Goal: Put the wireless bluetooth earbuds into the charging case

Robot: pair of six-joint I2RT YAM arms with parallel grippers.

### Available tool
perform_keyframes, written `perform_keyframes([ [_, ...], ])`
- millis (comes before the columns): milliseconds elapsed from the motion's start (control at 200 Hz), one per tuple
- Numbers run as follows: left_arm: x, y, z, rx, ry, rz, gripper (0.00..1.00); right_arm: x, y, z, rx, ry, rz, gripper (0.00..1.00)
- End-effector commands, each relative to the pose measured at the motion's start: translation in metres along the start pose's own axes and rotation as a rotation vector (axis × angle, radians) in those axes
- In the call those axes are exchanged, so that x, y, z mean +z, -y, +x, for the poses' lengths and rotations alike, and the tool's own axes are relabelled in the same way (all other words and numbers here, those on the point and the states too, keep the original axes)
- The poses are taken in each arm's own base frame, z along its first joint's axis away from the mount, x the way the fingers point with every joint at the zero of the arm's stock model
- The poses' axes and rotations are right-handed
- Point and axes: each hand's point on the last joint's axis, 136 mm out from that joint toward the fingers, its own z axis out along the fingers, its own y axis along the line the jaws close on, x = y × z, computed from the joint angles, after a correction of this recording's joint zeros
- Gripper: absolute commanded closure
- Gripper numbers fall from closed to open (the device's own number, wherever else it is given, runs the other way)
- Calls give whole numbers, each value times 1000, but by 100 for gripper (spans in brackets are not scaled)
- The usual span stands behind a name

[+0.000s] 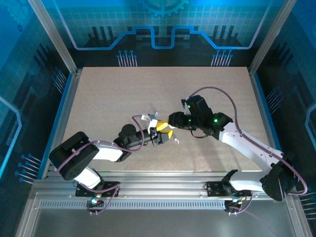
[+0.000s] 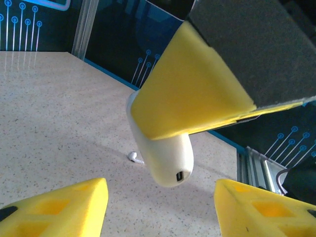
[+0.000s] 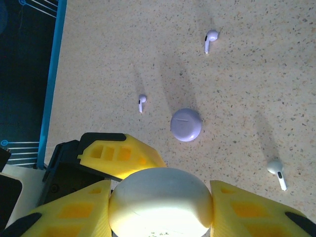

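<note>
Charging case point(image 3: 186, 124) on table point(image 3: 256, 84), earbuds point(image 3: 211, 39) around it, second case point(image 3: 160, 210) in right end effector point(image 3: 160, 186) above

I am noting my right tool point(image 3: 160, 190): its fingers point(image 3: 247, 212) are showing matt yellow plastic. The white case point(image 3: 160, 210) is gleaming as smooth, glossy plastic. The charging case point(image 3: 186, 124) is looking satin-smooth lilac plastic; the earbuds point(image 3: 211, 39) glossy, two lilac and one white. The bench point(image 3: 247, 89) is appearing matt and speckled. The frame rails point(image 1: 163, 182) are reading as brushed metal.
</note>
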Motion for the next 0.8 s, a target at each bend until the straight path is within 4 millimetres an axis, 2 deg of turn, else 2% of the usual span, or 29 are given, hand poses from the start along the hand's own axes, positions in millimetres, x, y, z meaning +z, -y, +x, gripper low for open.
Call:
perform_keyframes([
  [0, 5, 10, -21, 15, 74, 30, 39, -1, -4, 2, -9, 22, -1, 57],
  [280, 4, 7, -29, 13, 107, 2, 50, 2, -7, 7, -16, 16, -17, 58],
  [485, 6, 6, -30, -4, 126, 5, 47, 5, -11, 8, -19, 6, -37, 58],
  [795, 7, 5, -27, -11, 116, 5, 49, 2, -19, 8, -26, 17, -71, 58],
])
